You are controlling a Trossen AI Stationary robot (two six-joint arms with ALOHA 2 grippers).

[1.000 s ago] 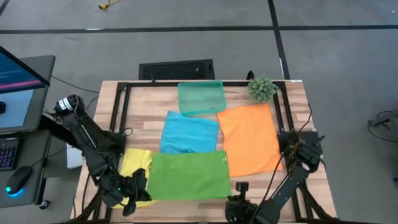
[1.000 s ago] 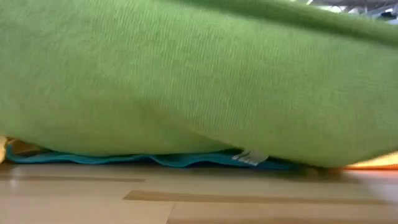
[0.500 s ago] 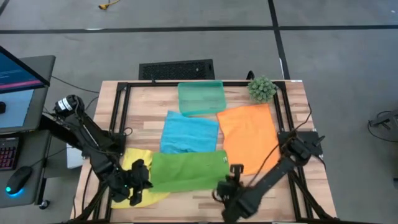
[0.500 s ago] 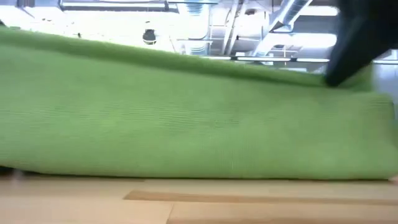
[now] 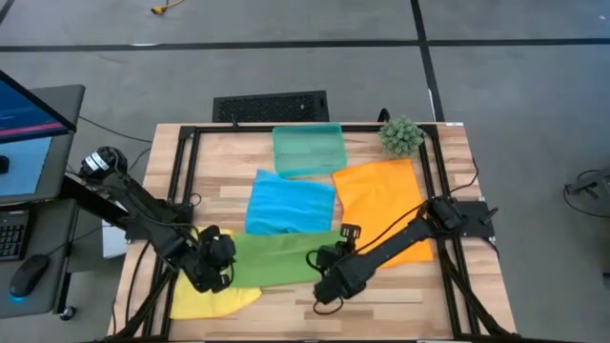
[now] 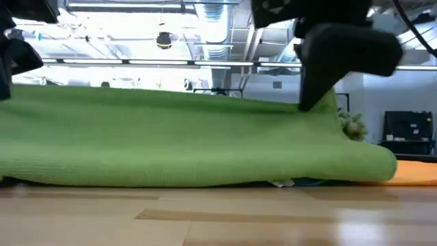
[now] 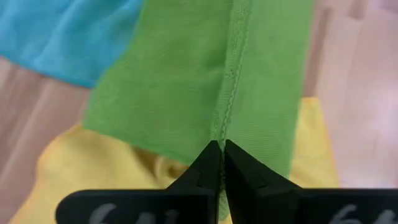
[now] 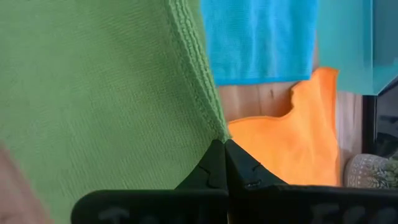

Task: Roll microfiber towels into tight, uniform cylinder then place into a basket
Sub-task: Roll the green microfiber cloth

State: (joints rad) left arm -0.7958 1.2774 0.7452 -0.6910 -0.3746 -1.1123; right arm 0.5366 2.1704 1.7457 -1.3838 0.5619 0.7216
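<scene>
The green towel [image 5: 286,259] lies across the near middle of the table, its near edge raised and folded back over the rest. My left gripper [image 5: 222,270] is shut on its left end, my right gripper [image 5: 324,280] on its right end. In the low view the cloth [image 6: 191,147] forms a long hump, with my right gripper [image 6: 313,102] at its top. The yellow towel [image 5: 205,297] lies partly under the green one's left end. Beyond lie the blue towel [image 5: 291,205] and the orange towel [image 5: 381,205]. The teal basket [image 5: 307,150] stands at the far edge. My left gripper pinches the green towel's hemmed edge [image 7: 229,106] between its two shut fingers, slanting down from the table's left. The hem runs straight away from the fingertips, with cloth on both sides of it. That end is raised off the yellow towel. My right gripper pinches the green towel at the corner where its ribbed hem ends [image 8: 214,127], between the two shut fingers. The fingers slant down from the table's right. The held corner is lifted, and the cloth slopes down from it [image 6: 355,154] onto the table.
A spiky green plant ball [image 5: 401,136] sits at the far right corner. A black frame [image 5: 181,181] runs around the wooden tabletop. Bare wood shows along the near edge [image 5: 381,305].
Both grippers have carried the green towel's near edge toward the far edge; my right gripper has also gone toward the table's left. The towel's near part has folded back over its far part, which has stayed put. More of the yellow towel now shows.
</scene>
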